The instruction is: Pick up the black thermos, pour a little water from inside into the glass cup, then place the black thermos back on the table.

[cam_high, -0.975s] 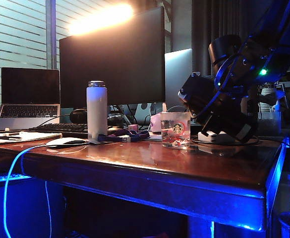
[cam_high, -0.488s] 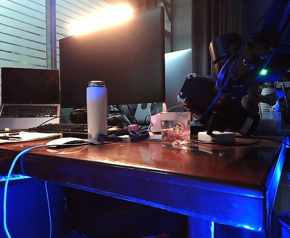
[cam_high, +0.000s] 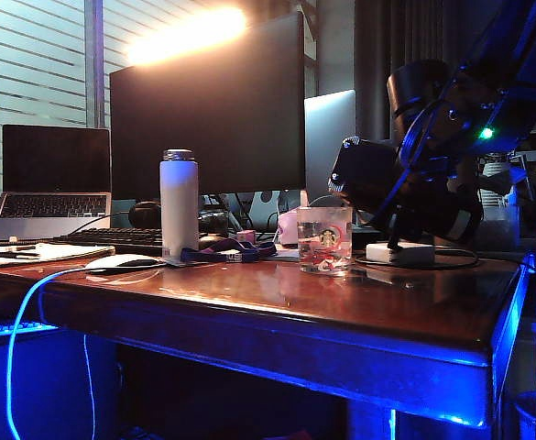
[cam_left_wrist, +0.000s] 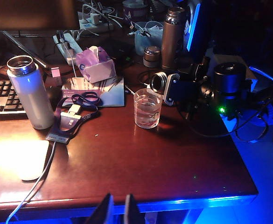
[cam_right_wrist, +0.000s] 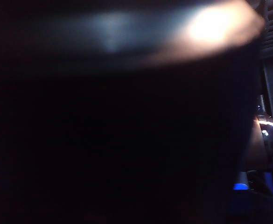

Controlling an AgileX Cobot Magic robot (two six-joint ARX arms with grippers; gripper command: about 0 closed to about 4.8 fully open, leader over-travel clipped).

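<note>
My right gripper (cam_high: 425, 200) holds the black thermos (cam_high: 376, 181) in the air, tilted far over, with its mouth pointing at the glass cup (cam_high: 324, 240). In the left wrist view the thermos's silvery rim (cam_left_wrist: 158, 82) hangs just beside and above the cup (cam_left_wrist: 147, 108), which has clear water in it. The right wrist view is almost filled by the dark thermos (cam_right_wrist: 127, 130), so the jaws are hidden there. My left gripper (cam_left_wrist: 118, 207) hovers off the front edge of the table (cam_left_wrist: 150, 158), its fingers nearly together with nothing between them.
A white bottle (cam_high: 179, 203) stands left of the cup, with a mouse (cam_high: 121, 262) and a blue lanyard (cam_left_wrist: 73, 112) near it. A monitor (cam_high: 208, 101), laptop (cam_high: 55, 174) and bronze bottle (cam_left_wrist: 173, 30) line the back. A white box (cam_high: 412, 253) lies under the right arm.
The right wrist has rolled, turning the thermos a little over the cup. The gripper's pale parts, low by the table a second ago, have swung up. The left arm is still.
</note>
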